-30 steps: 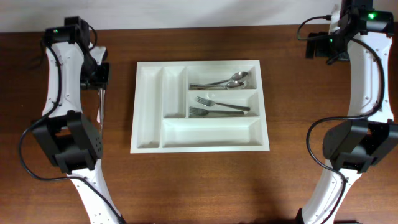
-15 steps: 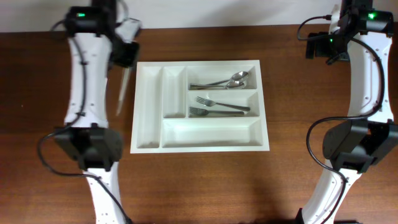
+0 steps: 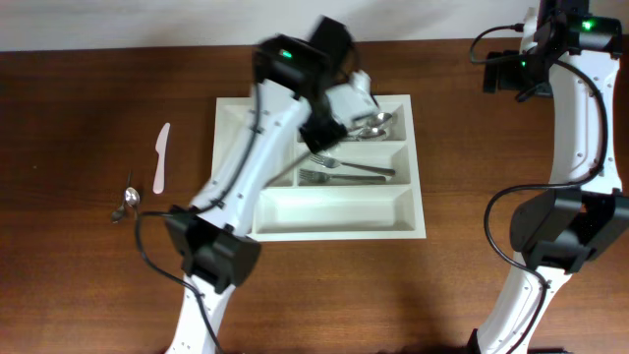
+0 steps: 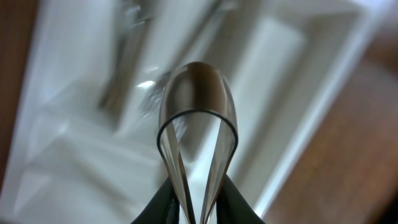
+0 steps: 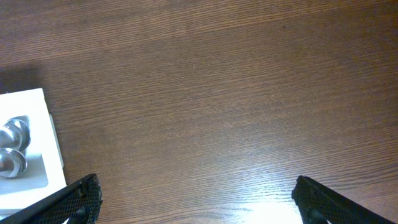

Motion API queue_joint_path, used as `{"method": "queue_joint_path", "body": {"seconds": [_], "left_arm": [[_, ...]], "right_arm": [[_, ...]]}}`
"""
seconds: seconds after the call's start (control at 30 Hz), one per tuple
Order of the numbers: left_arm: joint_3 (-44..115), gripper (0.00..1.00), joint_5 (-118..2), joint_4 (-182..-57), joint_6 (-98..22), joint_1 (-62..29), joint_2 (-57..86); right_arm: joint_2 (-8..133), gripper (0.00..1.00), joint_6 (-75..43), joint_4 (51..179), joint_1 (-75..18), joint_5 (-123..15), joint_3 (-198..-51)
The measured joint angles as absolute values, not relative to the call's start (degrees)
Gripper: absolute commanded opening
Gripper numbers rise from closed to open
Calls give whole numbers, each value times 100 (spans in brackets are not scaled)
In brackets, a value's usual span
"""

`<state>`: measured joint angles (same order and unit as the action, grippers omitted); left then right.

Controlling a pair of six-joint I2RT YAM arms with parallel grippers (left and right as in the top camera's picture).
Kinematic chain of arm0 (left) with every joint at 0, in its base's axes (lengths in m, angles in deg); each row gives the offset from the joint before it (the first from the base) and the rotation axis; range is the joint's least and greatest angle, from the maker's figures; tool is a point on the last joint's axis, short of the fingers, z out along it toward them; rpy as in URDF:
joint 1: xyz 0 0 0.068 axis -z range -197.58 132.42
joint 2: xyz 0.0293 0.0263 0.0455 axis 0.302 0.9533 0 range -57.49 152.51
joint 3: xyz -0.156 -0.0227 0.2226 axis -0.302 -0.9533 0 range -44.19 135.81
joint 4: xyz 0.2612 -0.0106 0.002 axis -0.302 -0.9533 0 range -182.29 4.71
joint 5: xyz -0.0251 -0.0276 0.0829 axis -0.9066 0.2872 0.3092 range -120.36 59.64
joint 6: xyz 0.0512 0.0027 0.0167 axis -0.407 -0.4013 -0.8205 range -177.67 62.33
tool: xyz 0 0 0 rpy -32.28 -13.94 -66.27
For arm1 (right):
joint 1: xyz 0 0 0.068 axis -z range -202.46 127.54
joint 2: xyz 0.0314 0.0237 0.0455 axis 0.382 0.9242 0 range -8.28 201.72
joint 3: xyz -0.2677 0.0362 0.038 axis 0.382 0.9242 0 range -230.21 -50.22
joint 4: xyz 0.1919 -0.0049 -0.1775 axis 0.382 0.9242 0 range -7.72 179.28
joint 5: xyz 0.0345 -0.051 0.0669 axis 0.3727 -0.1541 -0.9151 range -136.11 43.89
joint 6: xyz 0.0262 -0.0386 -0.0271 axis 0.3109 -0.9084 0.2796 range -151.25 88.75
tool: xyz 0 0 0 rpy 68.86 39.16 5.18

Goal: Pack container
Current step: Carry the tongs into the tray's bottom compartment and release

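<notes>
Your left gripper (image 4: 198,206) clamps metal tongs (image 4: 198,93); level them over the container's (image 3: 334,208) empty near-edge bay, release low. Right gripper (image 5: 196,190): jaws spread.

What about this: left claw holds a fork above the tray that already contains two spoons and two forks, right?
No: the left claw holds metal tongs, not a fork; the left wrist view shows their bent end. The tray does contain two spoons and two forks.
</notes>
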<state>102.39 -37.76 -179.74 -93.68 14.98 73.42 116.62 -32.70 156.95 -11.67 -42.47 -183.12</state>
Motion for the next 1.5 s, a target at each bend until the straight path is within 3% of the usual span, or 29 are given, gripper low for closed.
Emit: {"method": "queue_joint_path", "body": {"seconds": [0.23,0.63,1.23,1.37,1.43,1.5], "left_arm": [[9979,2,-3958,-18173,-9891,2101,7342],[8222,2,-3962,-18162,-10094,2057,7368],[8158,2,-3962,-17318,-10142,2060,7383],[8158,38,-3962,-17266,-10144,2060,7383],[8158,47,-3962,-17266,-10140,2060,7383],[8158,48,-3969,-17264,-10164,2060,7383]], "right_arm": [[11662,99,-3268,15695,-1167,-4245,-18312],[11662,99,-3268,15698,-1167,-4247,-18312],[11664,99,-3273,15698,-1167,-4245,-18312],[11664,99,-3270,15698,-1167,-4245,-18312],[11662,99,-3275,15695,-1167,-4247,-18312],[11662,99,-3270,15698,-1167,-4247,-18312]]}}
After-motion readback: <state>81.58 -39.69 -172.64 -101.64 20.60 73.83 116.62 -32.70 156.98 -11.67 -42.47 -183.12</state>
